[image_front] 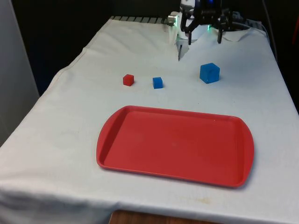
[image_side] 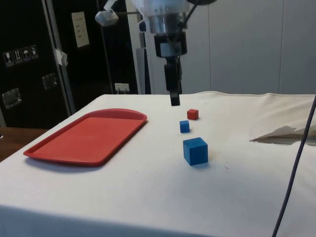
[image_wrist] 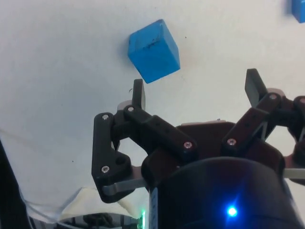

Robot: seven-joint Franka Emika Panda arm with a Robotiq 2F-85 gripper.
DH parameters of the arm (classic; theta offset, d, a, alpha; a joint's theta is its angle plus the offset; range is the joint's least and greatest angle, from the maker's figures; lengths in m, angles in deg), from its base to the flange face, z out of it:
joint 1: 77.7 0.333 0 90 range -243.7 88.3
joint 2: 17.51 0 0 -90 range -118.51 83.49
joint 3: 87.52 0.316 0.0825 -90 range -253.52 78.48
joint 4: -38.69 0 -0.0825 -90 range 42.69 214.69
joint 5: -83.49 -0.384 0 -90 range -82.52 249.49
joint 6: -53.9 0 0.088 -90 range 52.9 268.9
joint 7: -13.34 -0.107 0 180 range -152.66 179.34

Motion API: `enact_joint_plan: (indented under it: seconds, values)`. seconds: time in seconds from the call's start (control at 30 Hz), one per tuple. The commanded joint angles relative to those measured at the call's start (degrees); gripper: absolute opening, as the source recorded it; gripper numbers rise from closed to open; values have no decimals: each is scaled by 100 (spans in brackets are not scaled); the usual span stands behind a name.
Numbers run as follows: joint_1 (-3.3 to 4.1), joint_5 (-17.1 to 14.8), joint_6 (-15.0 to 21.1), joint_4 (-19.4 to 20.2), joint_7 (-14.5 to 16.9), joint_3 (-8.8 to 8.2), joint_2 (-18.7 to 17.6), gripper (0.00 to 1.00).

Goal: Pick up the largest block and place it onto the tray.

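Observation:
The largest block, a blue cube (image_front: pixel 210 73) (image_side: pixel 195 150) (image_wrist: pixel 154 51), rests on the white cloth towards the front view's right. My gripper (image_front: pixel 204 38) (image_side: pixel 175 98) (image_wrist: pixel 196 88) hangs open above the cloth, behind the cube and apart from it, holding nothing. A small blue cube (image_front: pixel 158 82) (image_side: pixel 184 126) (image_wrist: pixel 299 9) and a small red cube (image_front: pixel 128 80) (image_side: pixel 192 114) lie in a row to the front view's left of the big one. In front of all three blocks lies the red tray (image_front: pixel 175 144) (image_side: pixel 89 136), with nothing on it.
The cloth bunches into folds (image_front: pixel 238 35) (image_side: pixel 281 133) near the robot's base. A dark cable (image_side: pixel 296 168) hangs down at the side view's right. The table's edge runs close to the tray's near rim (image_front: pixel 173 176).

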Motion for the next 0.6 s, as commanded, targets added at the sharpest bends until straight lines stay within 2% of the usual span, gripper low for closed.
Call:
enact_joint_plan:
  seconds: [0.0, 0.13, 0.17, 0.3, 0.43, 0.47, 0.57]
  values:
    - [0, 52, 166, 103, -11, 6, 0, 100]
    - [0, 46, 510, 361, 57, 6, -40, 100]
    - [6, 0, 413, 332, 80, 0, -34, 100]
    - [6, 34, 865, 602, 132, 11, -97, 100]
    - [23, 6, 1157, 745, 166, 57, -189, 100]
    - [0, 0, 1020, 710, 189, 40, -149, 100]
    - [29, -11, 1432, 859, 155, 155, -304, 100]
